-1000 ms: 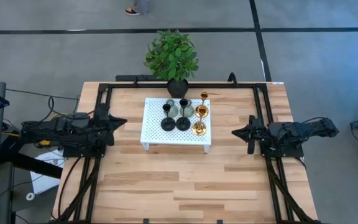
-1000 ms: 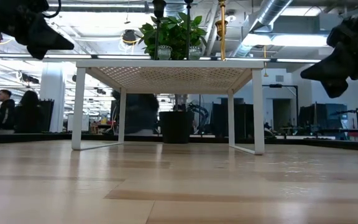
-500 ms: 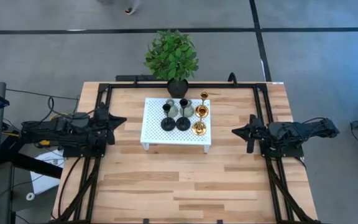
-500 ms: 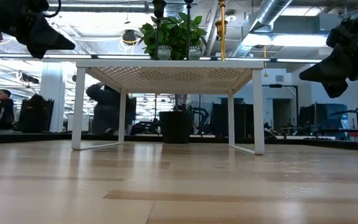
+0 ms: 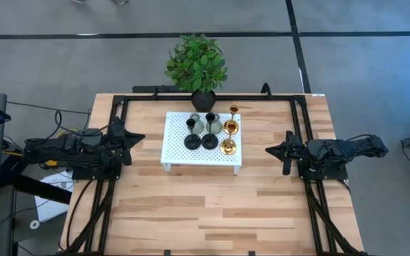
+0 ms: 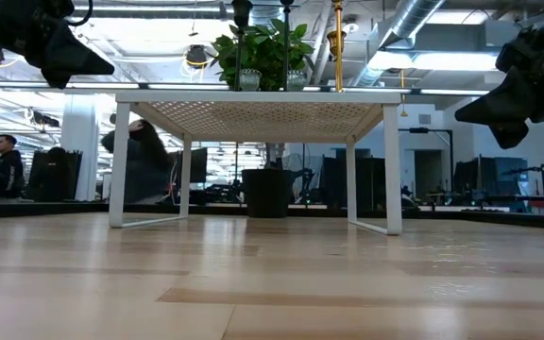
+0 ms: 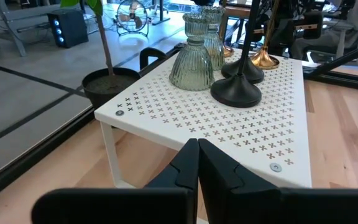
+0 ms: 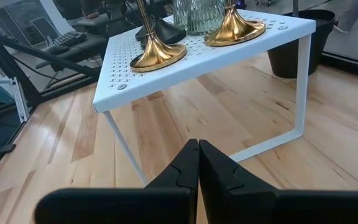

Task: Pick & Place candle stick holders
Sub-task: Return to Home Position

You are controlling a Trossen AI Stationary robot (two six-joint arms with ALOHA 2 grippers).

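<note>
Six candle stick holders stand by their bases on the white perforated platform (image 5: pixel 180 146): two black (image 5: pixel 191 141) (image 5: pixel 209 139), two grey-green (image 5: pixel 196 122) (image 7: pixel 192 55), two gold (image 5: pixel 227 146) (image 5: pixel 233 126). The gold bases show in the right wrist view (image 8: pixel 157 53). My left gripper (image 5: pixel 139 139) is shut and empty, left of the platform. My right gripper (image 5: pixel 269 151) is shut and empty, right of it. Both hang above the table.
A green plant in a black pot (image 5: pixel 198 67) stands at the table's far edge behind the platform. Bare wooden tabletop (image 5: pixel 212 206) lies on the near side of the platform. People move in the room beyond the table (image 6: pixel 140 170).
</note>
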